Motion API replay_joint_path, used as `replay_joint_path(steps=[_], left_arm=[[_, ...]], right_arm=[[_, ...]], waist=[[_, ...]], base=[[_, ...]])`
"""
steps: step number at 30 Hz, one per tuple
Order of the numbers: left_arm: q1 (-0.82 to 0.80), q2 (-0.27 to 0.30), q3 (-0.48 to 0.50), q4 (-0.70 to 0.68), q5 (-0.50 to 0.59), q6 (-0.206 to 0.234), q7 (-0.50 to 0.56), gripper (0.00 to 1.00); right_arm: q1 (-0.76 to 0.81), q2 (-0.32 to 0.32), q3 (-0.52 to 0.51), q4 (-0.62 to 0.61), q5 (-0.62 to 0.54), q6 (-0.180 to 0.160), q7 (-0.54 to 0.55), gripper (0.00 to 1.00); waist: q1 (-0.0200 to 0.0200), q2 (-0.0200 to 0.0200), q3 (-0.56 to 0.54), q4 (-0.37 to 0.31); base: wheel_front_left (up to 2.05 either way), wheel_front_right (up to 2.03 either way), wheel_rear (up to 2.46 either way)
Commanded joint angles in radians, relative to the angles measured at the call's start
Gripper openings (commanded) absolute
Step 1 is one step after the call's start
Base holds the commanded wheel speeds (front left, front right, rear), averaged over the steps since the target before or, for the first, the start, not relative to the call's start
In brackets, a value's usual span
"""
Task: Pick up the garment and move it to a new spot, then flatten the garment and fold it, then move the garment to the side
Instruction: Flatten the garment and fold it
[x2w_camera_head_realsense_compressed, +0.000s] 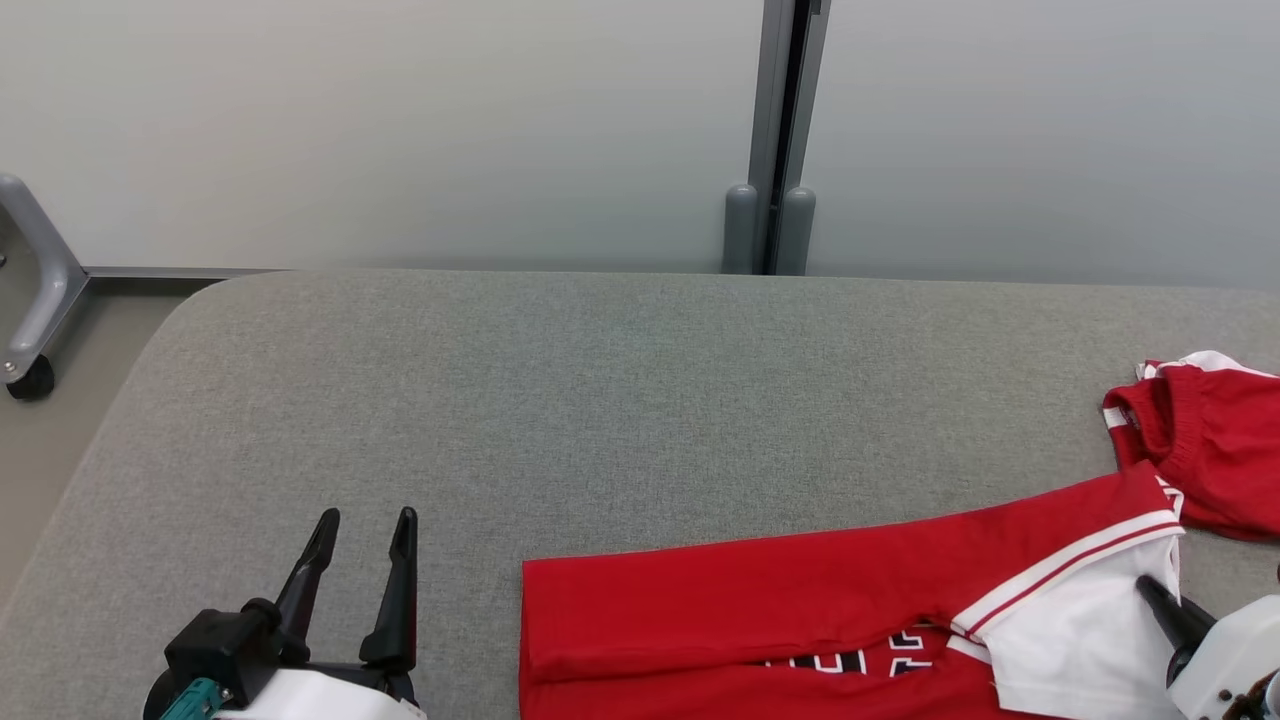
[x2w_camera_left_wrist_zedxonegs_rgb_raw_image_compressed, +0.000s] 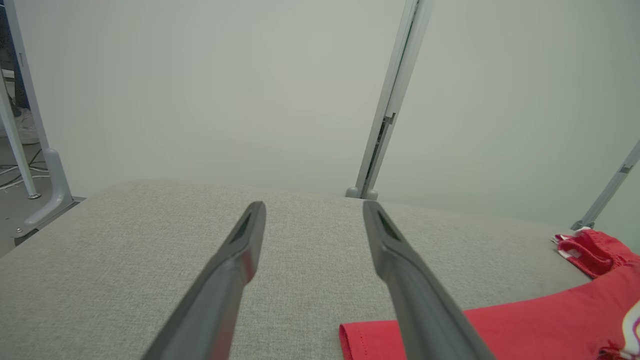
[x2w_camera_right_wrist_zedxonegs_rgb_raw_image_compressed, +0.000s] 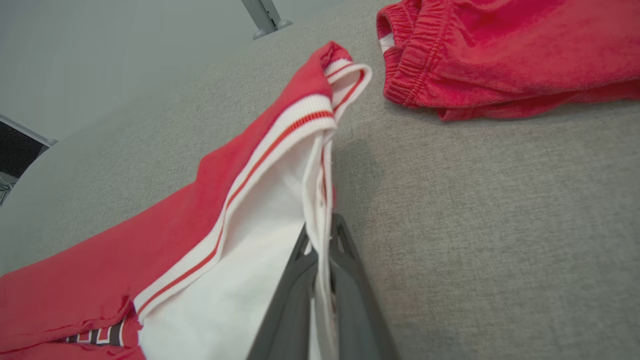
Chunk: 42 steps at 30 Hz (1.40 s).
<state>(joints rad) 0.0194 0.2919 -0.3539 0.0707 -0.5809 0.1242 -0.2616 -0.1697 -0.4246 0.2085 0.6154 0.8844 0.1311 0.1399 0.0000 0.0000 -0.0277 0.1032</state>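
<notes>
The garment (x2w_camera_head_realsense_compressed: 760, 600), a red jersey with a white sleeve and red-white striped trim, lies partly folded on the grey padded table (x2w_camera_head_realsense_compressed: 600, 400) at the lower right; black lettering peeks out near its bottom edge. My right gripper (x2w_camera_right_wrist_zedxonegs_rgb_raw_image_compressed: 322, 235) is shut on the white sleeve edge of the garment (x2w_camera_right_wrist_zedxonegs_rgb_raw_image_compressed: 250, 210), the cloth pinched between its two fingers. In the head view that right gripper (x2w_camera_head_realsense_compressed: 1150, 590) shows at the lower right against the sleeve. My left gripper (x2w_camera_head_realsense_compressed: 365, 525) stands open at the lower left, left of the garment's hem (x2w_camera_left_wrist_zedxonegs_rgb_raw_image_compressed: 370, 340), nothing between its fingers (x2w_camera_left_wrist_zedxonegs_rgb_raw_image_compressed: 235, 270).
A second red-and-white cloth bundle (x2w_camera_head_realsense_compressed: 1210, 450) lies at the table's right edge, just beyond the garment. A pale partition wall with a grey post (x2w_camera_head_realsense_compressed: 775, 140) stands behind the table. A wheeled grey frame leg (x2w_camera_head_realsense_compressed: 30, 290) is on the floor at the left.
</notes>
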Motion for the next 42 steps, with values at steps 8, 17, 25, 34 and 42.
replay_joint_path(steps=[8, 17, 25, 34, 42], left_arm=[[0.026, -0.002, 0.014, 0.002, 0.013, -0.003, -0.004, 1.0], [0.03, -0.005, 0.013, 0.019, 0.005, -0.009, -0.004, 1.0], [0.027, -0.008, 0.004, 0.038, 0.002, -0.015, 0.0, 1.0], [0.019, -0.006, -0.01, 0.056, 0.0, -0.019, 0.012, 1.0], [0.01, -0.005, -0.026, 0.067, -0.004, -0.025, 0.024, 1.0]], right_arm=[[0.034, 0.023, -0.006, -0.17, 0.081, 0.0, 0.023, 0.0], [0.113, 0.035, 0.015, -0.374, 0.123, 0.0, 0.091, 0.0], [0.129, 0.103, 0.084, -0.47, 0.122, 0.0, 0.168, 0.0], [0.084, 0.197, 0.179, -0.457, 0.142, 0.0, 0.208, 0.0], [0.049, 0.255, 0.232, -0.383, 0.177, 0.0, 0.199, 0.0]], waist=[[0.0, 0.0, -0.015, 0.011], [0.0, 0.0, -0.023, 0.051], [0.0, 0.0, -0.036, 0.112], [0.0, 0.0, -0.047, 0.198], [0.0, 0.0, -0.048, 0.269]], base=[[0.0, 0.0, 0.0], [0.0, 0.0, 0.0], [0.0, 0.0, 0.0], [0.0, 0.0, 0.0], [0.0, 0.0, 0.0]])
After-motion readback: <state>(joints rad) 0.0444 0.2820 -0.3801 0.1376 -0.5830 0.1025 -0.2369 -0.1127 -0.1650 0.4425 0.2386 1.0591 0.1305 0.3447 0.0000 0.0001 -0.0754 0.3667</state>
